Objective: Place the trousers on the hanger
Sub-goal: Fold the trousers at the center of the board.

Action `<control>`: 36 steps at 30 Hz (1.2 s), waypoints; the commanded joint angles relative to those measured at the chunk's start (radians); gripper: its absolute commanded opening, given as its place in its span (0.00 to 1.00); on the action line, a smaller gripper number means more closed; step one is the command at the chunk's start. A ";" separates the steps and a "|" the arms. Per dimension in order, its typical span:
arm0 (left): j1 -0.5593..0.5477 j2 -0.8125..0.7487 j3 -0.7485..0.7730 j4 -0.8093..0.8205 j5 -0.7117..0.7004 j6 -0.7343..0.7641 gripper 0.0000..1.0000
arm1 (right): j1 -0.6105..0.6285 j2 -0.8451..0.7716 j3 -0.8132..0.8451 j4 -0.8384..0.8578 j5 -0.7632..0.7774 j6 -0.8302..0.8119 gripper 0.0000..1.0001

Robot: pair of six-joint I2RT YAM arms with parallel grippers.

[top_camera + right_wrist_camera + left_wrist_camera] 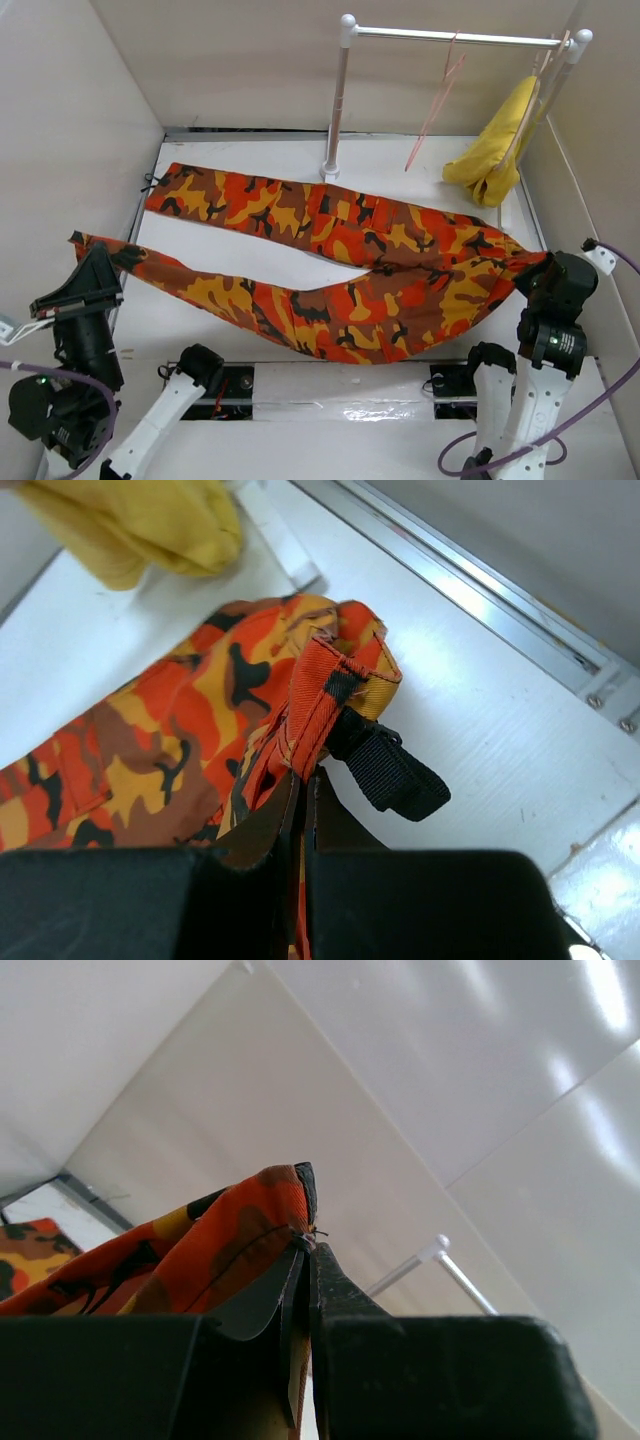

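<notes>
Top external view: trousers (pixel 330 260) sag between both end effectors, partly on the bench (pixel 225 262). Left end effector (pixel 305 1250) pinches a leg cuff. Right end effector (pixel 303 780) pinches the waistband, apparently beside a belt loop, likely for folding one leg over the other. Hanger (pixel 437 100) hangs well beyond the right one.

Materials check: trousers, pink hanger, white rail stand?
Trousers: matte woven cloth, likely cotton; stitched seams, soft folds. Hanger: thin pink wire, maybe coated metal or plastic; too thin to tell. Rail stand: glossy white tube, painted metal or plastic.
</notes>
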 commanded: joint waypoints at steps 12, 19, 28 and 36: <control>0.063 0.714 -0.054 0.154 -0.296 -0.068 0.00 | 0.042 0.244 0.012 0.247 -0.024 -0.057 0.00; 0.575 1.030 0.145 -0.077 -0.077 -0.284 0.00 | 0.024 0.227 -0.057 0.362 -0.045 -0.041 0.00; 0.709 1.243 0.403 -0.129 -0.086 -0.248 0.00 | 0.002 0.447 -0.014 0.559 -0.084 -0.015 0.00; 0.709 1.447 0.539 -0.117 -0.190 -0.179 0.00 | -0.007 0.693 0.066 0.712 -0.065 -0.027 0.00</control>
